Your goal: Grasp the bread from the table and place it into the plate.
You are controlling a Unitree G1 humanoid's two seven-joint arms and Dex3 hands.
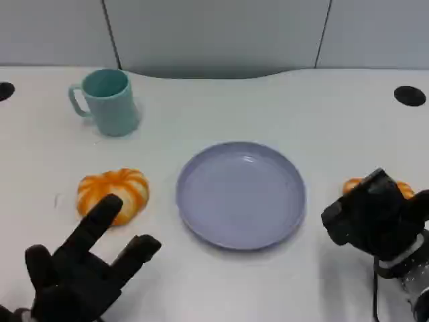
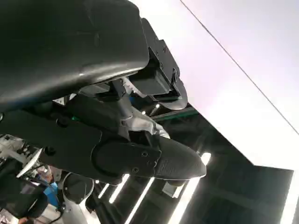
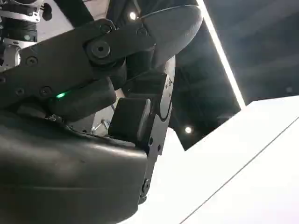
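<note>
An orange-and-white striped bread (image 1: 112, 190) lies on the white table, left of the lavender plate (image 1: 201, 221). My left hand (image 1: 80, 268) hovers at the near left with its fingers spread; one fingertip overlaps the bread's near edge. A second orange bread (image 1: 351, 185) lies right of the plate, mostly hidden behind my right hand (image 1: 375, 216). That hand is bunched with its fingers curled in and holds nothing. In the wrist views the left hand (image 2: 107, 116) and right hand (image 3: 93, 107) stand against a ceiling with lights.
A teal mug (image 1: 107, 102) stands at the back left, handle to the left. Two dark round holes (image 1: 409, 95) mark the table's far corners. A grey wall runs behind the table. White tabletop lies between the plate and the near edge.
</note>
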